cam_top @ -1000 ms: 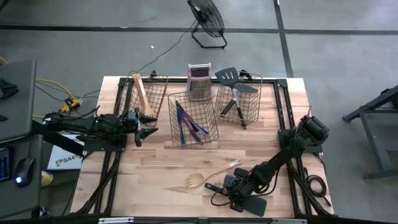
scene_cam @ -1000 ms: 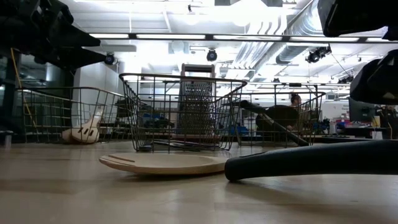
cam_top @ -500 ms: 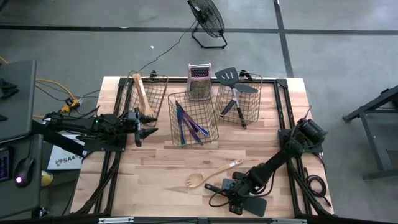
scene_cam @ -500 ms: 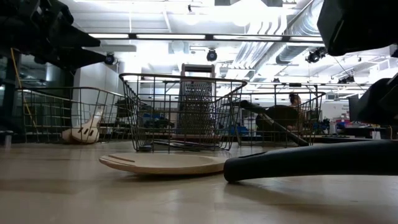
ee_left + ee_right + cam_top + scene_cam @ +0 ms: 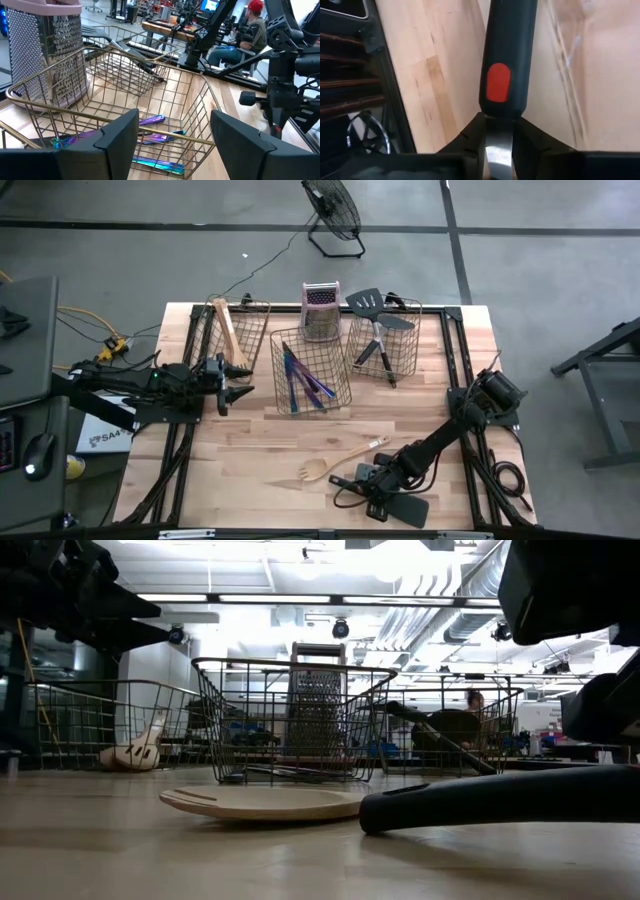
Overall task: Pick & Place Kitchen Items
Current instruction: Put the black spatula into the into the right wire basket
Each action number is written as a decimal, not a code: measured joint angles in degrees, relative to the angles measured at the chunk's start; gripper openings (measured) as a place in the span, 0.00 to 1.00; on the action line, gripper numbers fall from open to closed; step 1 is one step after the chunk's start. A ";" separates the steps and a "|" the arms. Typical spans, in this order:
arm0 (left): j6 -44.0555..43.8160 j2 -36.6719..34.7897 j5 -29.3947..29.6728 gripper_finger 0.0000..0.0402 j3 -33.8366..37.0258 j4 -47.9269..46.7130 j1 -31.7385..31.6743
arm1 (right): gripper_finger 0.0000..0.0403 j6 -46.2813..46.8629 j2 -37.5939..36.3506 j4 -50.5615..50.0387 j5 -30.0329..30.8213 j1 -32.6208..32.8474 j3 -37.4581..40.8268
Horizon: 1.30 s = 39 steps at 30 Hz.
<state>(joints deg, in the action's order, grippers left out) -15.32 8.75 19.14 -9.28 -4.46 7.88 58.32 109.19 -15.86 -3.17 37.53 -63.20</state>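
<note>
Right claw [image 5: 498, 131] is down at the table's [image 5: 250, 465] near edge, fingers pinched in on the metal neck of the black spatula [image 5: 395, 502], just below its red-marked handle. The spatula lies flat on the wood; I judge the grip made but the lift not begun. Landmark: the centre basket [image 5: 310, 370].

Nearer than that basket, between it and my right claw, the wooden fork [image 5: 338, 461] lies loose. These two and the grater are the only items outside a basket.

Inside the centre basket: purple-blue cutlery [image 5: 300, 383]. The basket to its left holds a wooden utensil [image 5: 228, 330]; the one to its right holds black spatulas [image 5: 375, 330]. Sorting looks mostly done.

Left claw [image 5: 232, 380] waits beside the centre basket, fingers wide apart, holding nothing.

Behind the centre basket stands the grater [image 5: 320, 310].

Hidden: exact count in each basket; my arm covers much of the spatula.
</note>
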 joint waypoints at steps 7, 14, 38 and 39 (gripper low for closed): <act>-0.02 0.00 0.00 0.61 0.00 -0.01 0.01 | 0.12 0.63 0.00 0.12 -0.74 -0.74 0.00; -0.02 0.00 0.00 0.61 0.00 -0.01 0.00 | 0.01 2.17 0.02 1.59 -4.71 -1.39 0.02; 0.00 0.00 0.00 0.61 0.00 -0.01 0.01 | 0.01 7.11 -4.26 3.69 -6.32 -1.54 0.07; -0.01 0.00 0.00 0.61 0.00 -0.02 0.00 | 0.01 7.15 -4.94 3.65 -6.10 -1.54 0.07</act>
<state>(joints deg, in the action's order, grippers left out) -15.32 8.75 19.14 -9.28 -4.48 7.88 65.48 104.24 -12.21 -9.27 35.99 -63.13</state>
